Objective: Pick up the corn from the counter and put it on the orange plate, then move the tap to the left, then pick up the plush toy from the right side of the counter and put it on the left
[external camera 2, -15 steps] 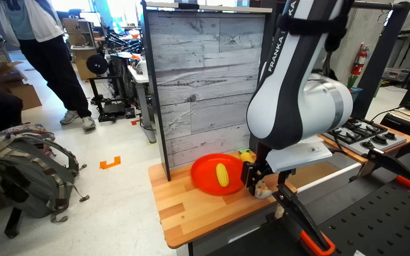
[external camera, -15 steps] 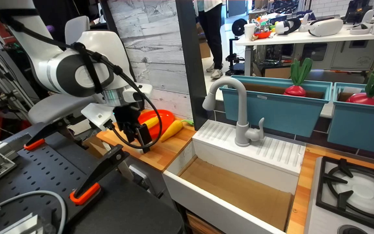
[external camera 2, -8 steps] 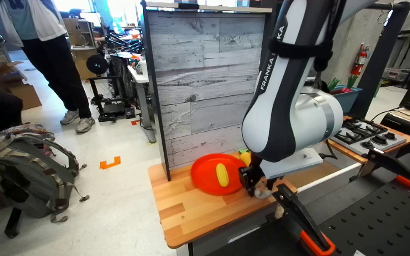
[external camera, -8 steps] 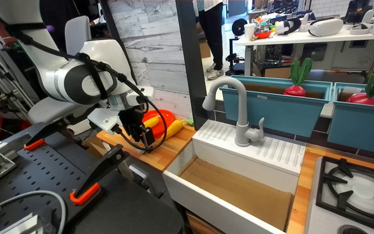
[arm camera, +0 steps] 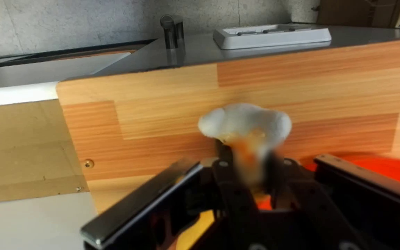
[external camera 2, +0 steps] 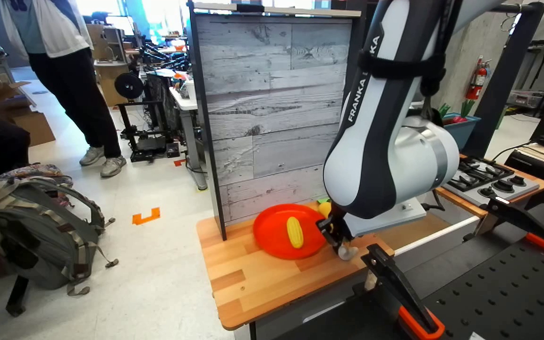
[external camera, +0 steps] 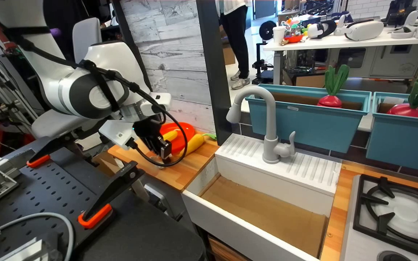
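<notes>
The plush toy [arm camera: 243, 119], a small cream-beige lump, is pinched between the fingertips of my gripper [arm camera: 248, 159], and its lower part looks blurred in the wrist view. In an exterior view the plush toy [external camera 2: 347, 252] shows under the gripper [external camera 2: 337, 240], close above or on the wooden counter beside the plate. The yellow corn [external camera 2: 294, 232] lies on the orange plate [external camera 2: 269, 238], left of the gripper there. A grey tap [external camera: 271, 125] stands behind the sink, its arched spout turned toward the wooden wall panel in an exterior view.
A carrot-like orange-yellow piece with a green top [external camera: 194, 144] lies against the plate's side. The white sink [external camera: 252, 232] adjoins the counter, with the stove [external camera: 405, 214] beyond. Blue planters [external camera: 303, 123] stand behind. A black clamp [external camera 2: 397, 288] juts up near the counter's front edge.
My gripper has come down a little around the plush toy and its fingers have closed on it. The corn, plate and tap have stayed put.
</notes>
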You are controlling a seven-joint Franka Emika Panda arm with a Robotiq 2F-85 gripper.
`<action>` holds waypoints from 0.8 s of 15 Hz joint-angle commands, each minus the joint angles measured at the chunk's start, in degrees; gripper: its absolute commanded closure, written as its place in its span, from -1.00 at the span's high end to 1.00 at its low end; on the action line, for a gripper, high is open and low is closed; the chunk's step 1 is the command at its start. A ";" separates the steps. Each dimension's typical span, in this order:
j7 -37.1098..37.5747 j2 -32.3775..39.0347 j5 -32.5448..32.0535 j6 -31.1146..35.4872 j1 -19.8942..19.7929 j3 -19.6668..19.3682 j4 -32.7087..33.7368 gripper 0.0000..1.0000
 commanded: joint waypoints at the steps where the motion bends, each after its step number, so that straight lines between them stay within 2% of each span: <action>1: -0.29 -3.72 0.33 3.81 0.20 0.63 -5.30 -0.96; 6: 0.67 -9.16 1.62 5.96 0.65 0.97 -9.74 -0.92; 12: 2.22 -12.82 2.42 3.80 2.30 2.14 -7.85 -0.92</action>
